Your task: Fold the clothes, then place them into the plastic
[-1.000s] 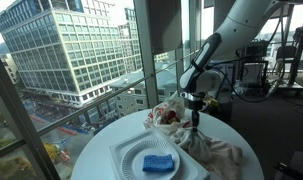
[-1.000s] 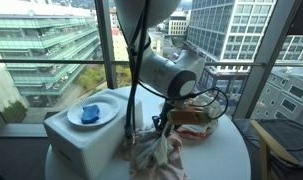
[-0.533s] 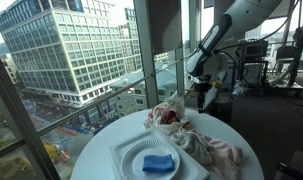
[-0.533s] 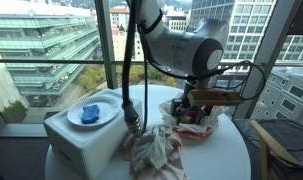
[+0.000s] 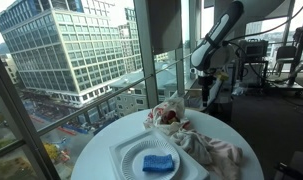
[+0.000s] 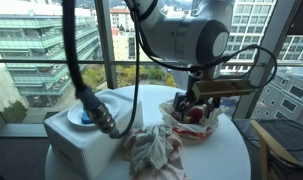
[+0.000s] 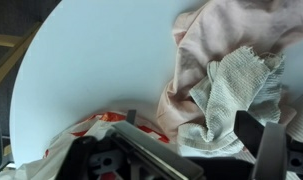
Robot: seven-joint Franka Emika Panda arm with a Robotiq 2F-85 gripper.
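Observation:
The clothes [image 5: 207,150] lie in a crumpled pink and cream heap on the round white table [image 5: 236,128]; the heap also shows as clothes [image 6: 156,153] and as clothes [image 7: 226,70]. Behind the heap stands the plastic [image 5: 167,114], a crinkled clear bag with red print, seen too as plastic [image 6: 193,118] and plastic [image 7: 89,126]. My gripper [image 5: 208,93] hangs well above the table, over the gap between the bag and the clothes, as gripper [image 6: 195,101]. In the wrist view the gripper [image 7: 191,128] is open with nothing held; the clothes lie far beneath it.
A white box [image 6: 71,140] on the table carries a plate [image 5: 156,158] with a blue sponge [image 5: 158,163]. A thick black cable [image 6: 91,105] loops in front of the box. Window glass [image 5: 81,60] runs close behind the table [image 7: 101,60].
The gripper has opened, let go of the clothes and risen from the heap to well above the table. The clothes stay where they were dropped.

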